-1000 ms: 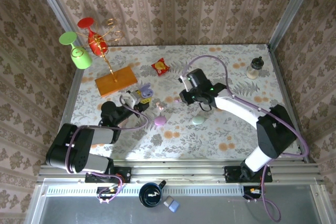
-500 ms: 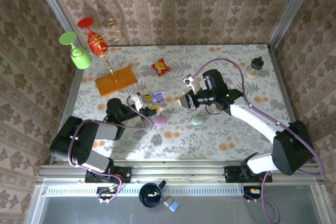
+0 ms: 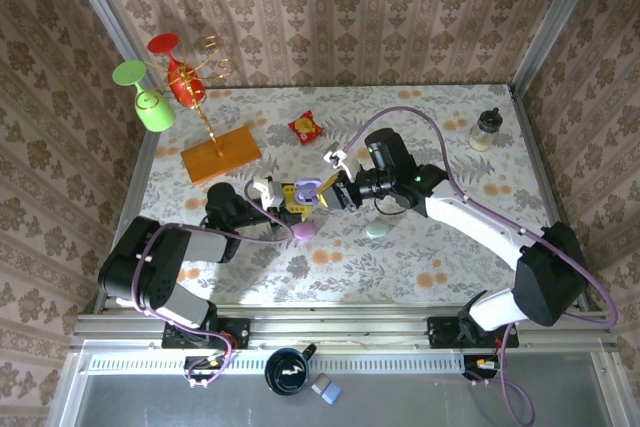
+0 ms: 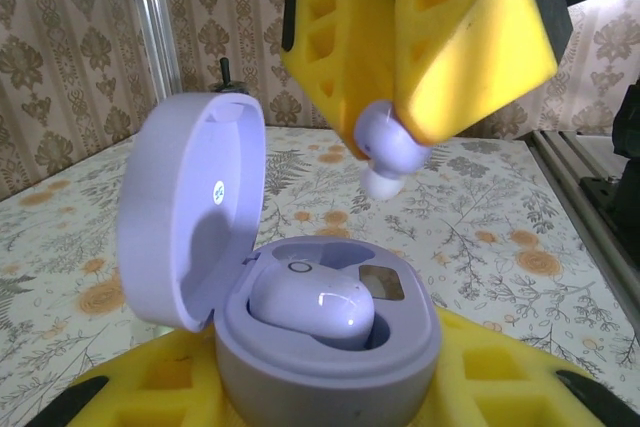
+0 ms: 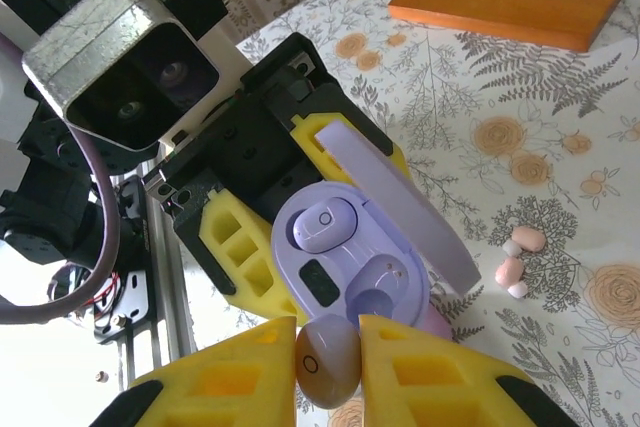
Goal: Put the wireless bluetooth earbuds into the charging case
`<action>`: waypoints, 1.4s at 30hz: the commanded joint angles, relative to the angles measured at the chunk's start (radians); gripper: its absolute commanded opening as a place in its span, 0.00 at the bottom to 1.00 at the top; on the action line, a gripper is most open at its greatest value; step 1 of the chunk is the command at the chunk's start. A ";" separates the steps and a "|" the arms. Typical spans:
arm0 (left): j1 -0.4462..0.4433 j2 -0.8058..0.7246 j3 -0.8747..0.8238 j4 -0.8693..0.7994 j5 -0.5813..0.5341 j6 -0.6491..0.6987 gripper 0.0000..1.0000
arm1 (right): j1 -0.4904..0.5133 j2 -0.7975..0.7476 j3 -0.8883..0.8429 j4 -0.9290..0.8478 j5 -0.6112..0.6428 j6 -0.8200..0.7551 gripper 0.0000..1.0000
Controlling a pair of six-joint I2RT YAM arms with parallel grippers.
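Right gripper [image 5: 328, 345] pinches a bud [image 5: 326, 365] at bottom middle; my left gripper [image 5: 300, 209] holds the case [image 5: 312, 282], its empty slot [image 5: 375, 287] just above the bud.

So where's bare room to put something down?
Barest: the near strip of table before the mint case, and the far stretch between snack packet and bottle. Crowded mid-table: left gripper and right gripper meet at the open lilac case.

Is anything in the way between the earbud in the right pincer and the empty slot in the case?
Nothing visible. The lid stands open, the earbud in the right pincer hangs above the case, and the empty slot beside the seated bud lies bare.
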 commanded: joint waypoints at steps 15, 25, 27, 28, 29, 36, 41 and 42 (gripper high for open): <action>-0.009 0.004 0.024 0.023 0.037 -0.013 0.23 | 0.018 0.093 0.058 0.026 -0.046 0.024 0.21; -0.009 -0.004 0.020 0.023 0.035 -0.011 0.23 | 0.018 0.131 0.061 0.020 -0.032 0.035 0.21; -0.008 -0.002 0.020 0.023 0.031 -0.009 0.23 | 0.018 0.136 0.064 0.034 -0.041 0.052 0.21; -0.009 -0.002 0.019 0.024 0.030 -0.009 0.23 | 0.018 0.137 0.068 0.038 -0.052 0.061 0.21; -0.009 -0.001 0.020 0.023 0.029 -0.008 0.23 | 0.018 0.139 0.073 0.041 -0.064 0.065 0.21; -0.009 -0.001 0.020 0.023 0.027 -0.002 0.23 | -0.006 0.132 0.060 0.027 -0.034 0.069 0.22; -0.010 -0.002 0.025 0.023 0.029 -0.004 0.23 | -0.008 0.147 0.066 0.012 -0.003 0.058 0.25; -0.009 -0.003 0.026 0.023 0.029 -0.006 0.23 | -0.008 0.156 0.069 0.004 0.005 0.053 0.26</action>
